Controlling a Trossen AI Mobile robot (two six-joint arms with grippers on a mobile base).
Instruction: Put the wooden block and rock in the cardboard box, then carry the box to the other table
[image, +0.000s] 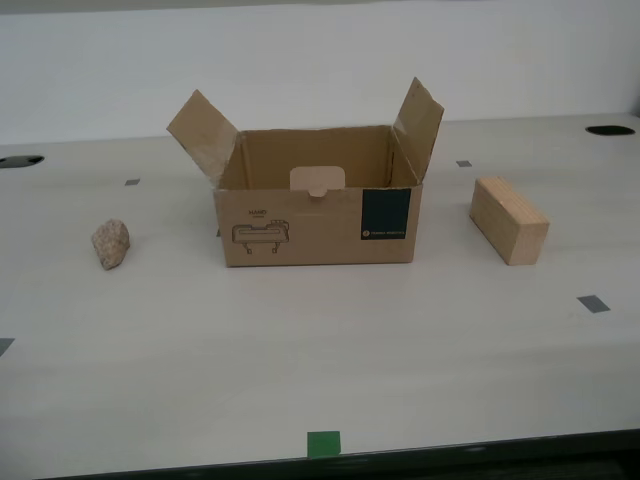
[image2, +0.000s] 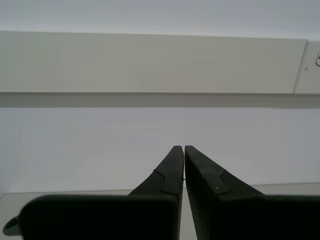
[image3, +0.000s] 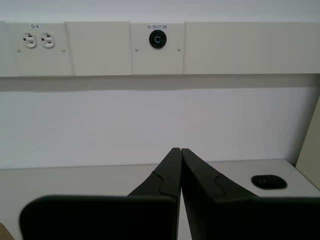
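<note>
Green tape square (image: 323, 443), nearest the exterior camera, marks the front edge of the bench (image: 300, 340). Reading from the exterior view's left: the rock (image: 111, 244) lies alone, well apart from the cardboard box (image: 318, 225); the box stands centre, open-topped, both side flaps raised and its interior apparently bare; the wooden block (image: 509, 220) lies near the box toward the exterior view's right, not touching it. Neither arm appears in that view. My first gripper (image3: 180, 150) and my second gripper (image2: 183, 147) each show fingers pressed together, holding nothing, aimed at a wall beyond the bench. Loading has not begun. Judged best practice: spread each gripper before descent, take the block across its narrow faces, pinch the irregular rock at its widest part, and lower each between the flaps without nudging them.
</note>
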